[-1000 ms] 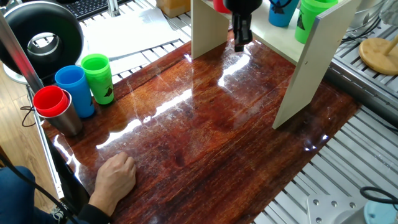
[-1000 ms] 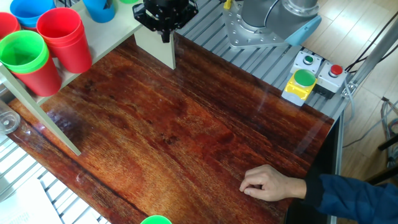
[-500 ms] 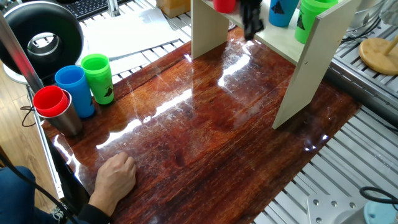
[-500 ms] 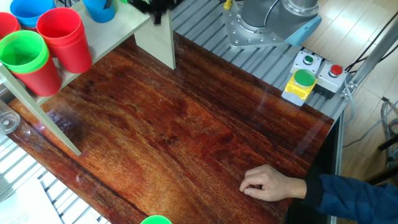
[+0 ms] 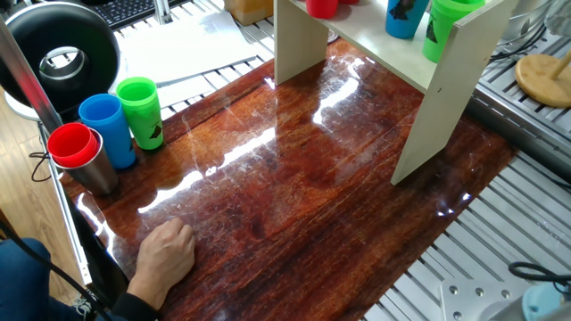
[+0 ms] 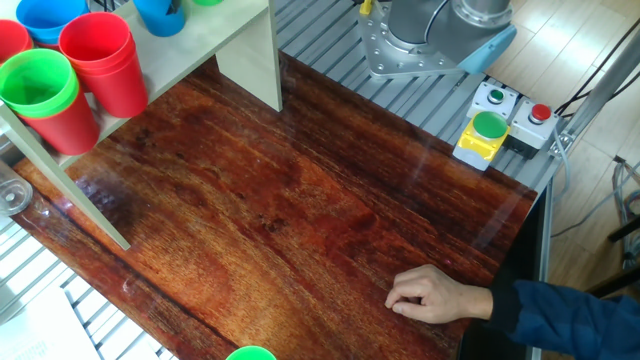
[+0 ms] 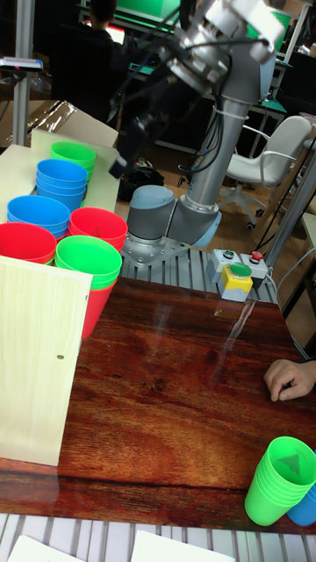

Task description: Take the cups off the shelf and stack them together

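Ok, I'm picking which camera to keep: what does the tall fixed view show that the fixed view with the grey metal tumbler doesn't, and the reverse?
Only the tall view: the gripper, blurred, up off the table, and the button box. Only the tumbler view: the grey metal tumbler with a red cup in it. Both: the shelf, the person's hand and the green cups on the table.
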`<state>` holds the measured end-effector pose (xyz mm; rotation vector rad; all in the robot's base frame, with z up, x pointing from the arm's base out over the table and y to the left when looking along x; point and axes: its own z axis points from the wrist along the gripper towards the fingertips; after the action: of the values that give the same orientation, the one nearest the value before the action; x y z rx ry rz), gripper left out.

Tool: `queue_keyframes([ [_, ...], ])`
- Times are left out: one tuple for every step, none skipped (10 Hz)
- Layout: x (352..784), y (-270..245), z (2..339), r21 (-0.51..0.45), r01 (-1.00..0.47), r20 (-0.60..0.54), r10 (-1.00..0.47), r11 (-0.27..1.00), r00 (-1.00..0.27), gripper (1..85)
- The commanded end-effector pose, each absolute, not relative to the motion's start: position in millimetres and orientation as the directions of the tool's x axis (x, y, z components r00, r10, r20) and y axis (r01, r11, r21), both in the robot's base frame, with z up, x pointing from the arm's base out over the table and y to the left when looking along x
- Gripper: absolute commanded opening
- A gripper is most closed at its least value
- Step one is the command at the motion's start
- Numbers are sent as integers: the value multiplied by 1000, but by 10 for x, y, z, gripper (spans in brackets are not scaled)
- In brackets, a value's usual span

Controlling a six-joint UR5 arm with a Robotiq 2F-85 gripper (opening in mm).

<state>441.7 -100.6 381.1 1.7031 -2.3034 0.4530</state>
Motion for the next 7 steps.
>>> queue_keyframes([
  [4384,-1279,4148,-63,-984,408,-896,167,-178,443],
  [4396,-1383,4207,-52,-989,401,-905,135,-144,443],
  [4410,-1511,4251,-42,-994,391,-914,100,-108,443],
  [4426,-1614,4263,-37,-997,381,-921,72,-80,447],
  [4425,-1698,4241,-33,-998,361,-930,54,-62,447],
  [4422,-1760,4187,-33,-999,334,-941,41,-50,447],
  [4451,-1796,4106,-47,-999,301,-953,25,-38,450],
])
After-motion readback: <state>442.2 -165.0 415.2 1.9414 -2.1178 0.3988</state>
